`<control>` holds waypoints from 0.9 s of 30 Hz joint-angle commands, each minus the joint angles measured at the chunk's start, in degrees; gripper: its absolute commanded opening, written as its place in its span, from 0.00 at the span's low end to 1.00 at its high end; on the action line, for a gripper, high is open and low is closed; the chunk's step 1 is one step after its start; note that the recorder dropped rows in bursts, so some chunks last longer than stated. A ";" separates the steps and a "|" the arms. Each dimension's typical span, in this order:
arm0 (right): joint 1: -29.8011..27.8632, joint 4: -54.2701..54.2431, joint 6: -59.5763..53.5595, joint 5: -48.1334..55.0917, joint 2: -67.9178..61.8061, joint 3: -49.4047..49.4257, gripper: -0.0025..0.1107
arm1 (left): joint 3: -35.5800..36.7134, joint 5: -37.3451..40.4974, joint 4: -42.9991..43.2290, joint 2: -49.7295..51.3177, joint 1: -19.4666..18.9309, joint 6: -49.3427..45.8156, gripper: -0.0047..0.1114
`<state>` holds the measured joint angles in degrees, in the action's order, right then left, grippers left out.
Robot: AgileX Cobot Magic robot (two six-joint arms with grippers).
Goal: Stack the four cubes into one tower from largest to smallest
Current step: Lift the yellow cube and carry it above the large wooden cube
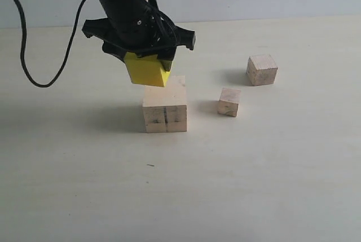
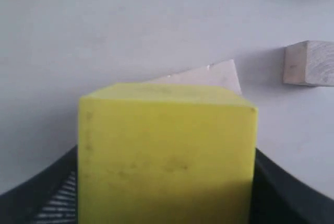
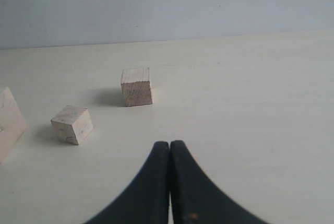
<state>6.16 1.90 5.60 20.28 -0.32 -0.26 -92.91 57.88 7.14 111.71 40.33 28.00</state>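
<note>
You're holding the yellow cube [image 1: 148, 73] clamped in the left gripper [image 1: 148, 61], tilted just over the cracked large wood cube [image 1: 164, 112], so be levelling and centring it before lowering; the right gripper [image 3: 170, 153] is sitting closed and empty.

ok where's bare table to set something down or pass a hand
The whole front strip of the table, nearer the camera than the large cube, is bare, as is the right side beyond the medium cube. Crowded: over the large cube, where the left gripper holds the yellow cube, and the gap to the small cube.
</note>
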 commanded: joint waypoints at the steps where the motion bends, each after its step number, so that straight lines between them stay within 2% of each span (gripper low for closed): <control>1: -0.21 -0.02 0.01 -0.52 0.32 0.26 0.02 | -1.21 0.40 -1.43 0.96 0.40 3.26 0.05; 8: -0.21 -0.02 0.01 -0.52 0.32 0.26 0.02 | -1.21 1.19 -1.13 1.21 0.94 7.80 0.05; 19: -0.21 -0.02 0.01 -0.52 0.32 0.26 0.02 | -1.21 -0.02 1.60 3.30 4.65 15.15 0.05; 27: -0.21 -0.02 0.01 -0.52 0.32 0.26 0.02 | -1.21 0.09 3.11 5.47 4.85 17.37 0.05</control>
<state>6.16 1.90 5.60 20.28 -0.32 -0.26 -93.68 58.22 9.43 116.49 45.02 44.59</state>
